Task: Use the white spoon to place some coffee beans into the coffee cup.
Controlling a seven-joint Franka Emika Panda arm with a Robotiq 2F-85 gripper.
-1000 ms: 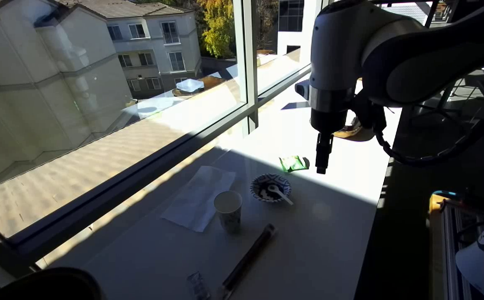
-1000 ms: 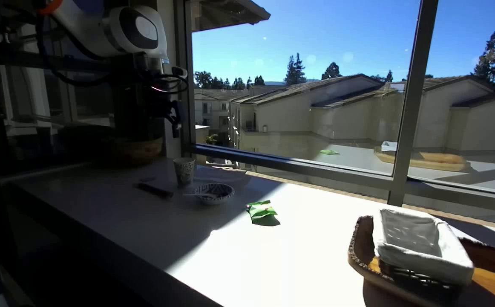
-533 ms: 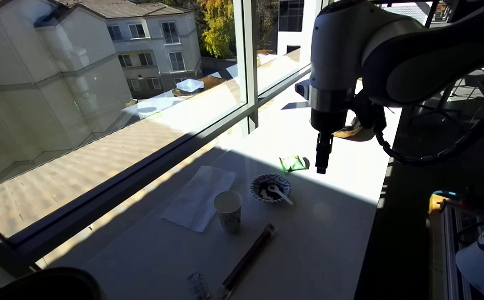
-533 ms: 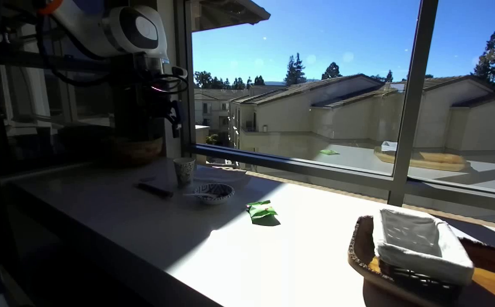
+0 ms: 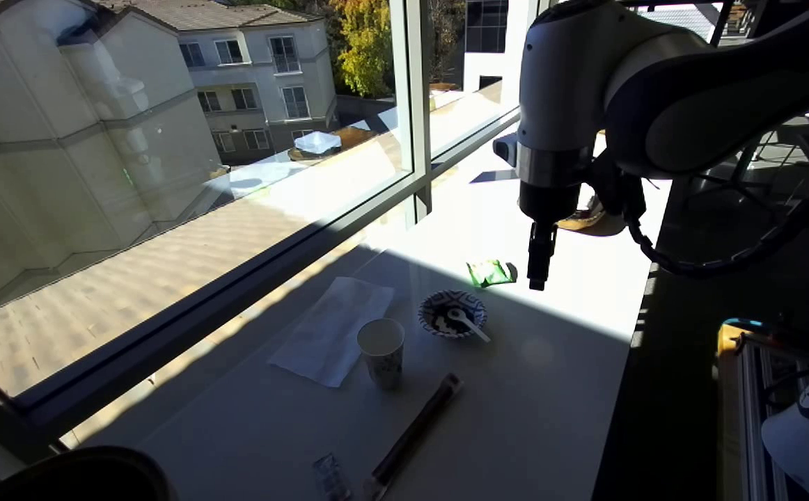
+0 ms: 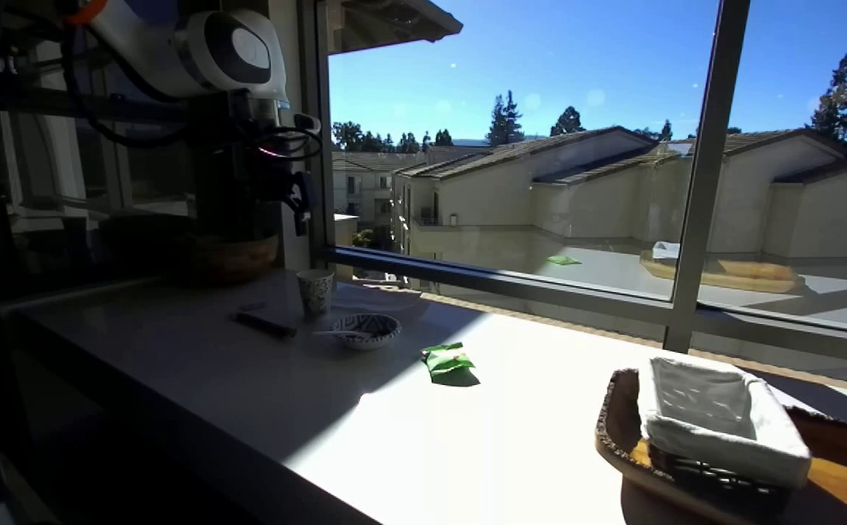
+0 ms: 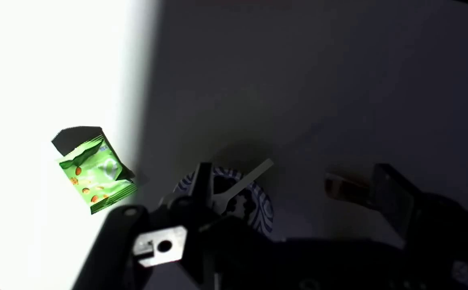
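The white spoon [image 5: 473, 326] lies in the blue-and-white patterned bowl [image 5: 473, 303], its head on the dark mass of coffee beans [image 5: 438, 312] and its handle reaching out over the rim. Its long axis slants: in an exterior view the head sits to the upper left and the handle tip points to the lower right, while in the wrist view the handle points to the upper right. The coffee cup [image 5: 383, 362] stands upright on the table [image 5: 530, 417], near the bowl and apart from it.

The gripper [image 7: 293, 166] hangs above the table, apart from the spoon. In the wrist view its jaws are spread wide, released; in both exterior views their spread is hard to read. One jaw covers part of the bowl and the edge of the spoon's head in the wrist view.

Single beans cannot be made out, and a dark spot on the spoon's head is too small to tell as beans or shade. The cup's floor is hard to see. A small shiny packet [image 5: 331, 476] is cut off by the lower edge, near a dark rod-like tube [image 5: 415, 437].
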